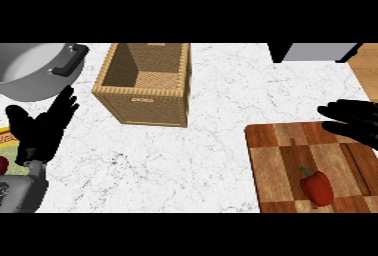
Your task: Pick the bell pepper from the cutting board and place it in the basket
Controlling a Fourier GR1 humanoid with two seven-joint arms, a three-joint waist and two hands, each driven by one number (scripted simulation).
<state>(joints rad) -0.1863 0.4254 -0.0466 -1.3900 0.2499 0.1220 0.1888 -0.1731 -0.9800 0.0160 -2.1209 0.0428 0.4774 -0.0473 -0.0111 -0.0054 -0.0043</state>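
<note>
Starting at the left edge, the left hand [44, 127] stands upright with its fingers straight and spread, holding nothing, resting near a grey pot [33, 70] and a patterned plate [6, 145] that barely shows. Next comes the basket [144, 82], a tall woven box standing open-topped on the white marble tabletop [192, 165], well apart from everything to its right.

Further right lies the cutting board [310, 167], a chequered wooden slab, and on its lower right part rests the bell pepper [318, 188] (red, with a short green stem pointing up and to the left). The right hand [354, 122] hovers over the board's upper right corner, fingers relaxed and slightly curved, empty, and not touching the pepper.

As a judgement: the pepper should be light and fairly stiff, with a smooth, waxy skin that may slip between fingers. It looks elongated and lies on its side, so it could roll when nudged. Taking it across the broad middle of the body, thumb on one flank and fingers on the other, seems safer than pinching the thin stem.
</note>
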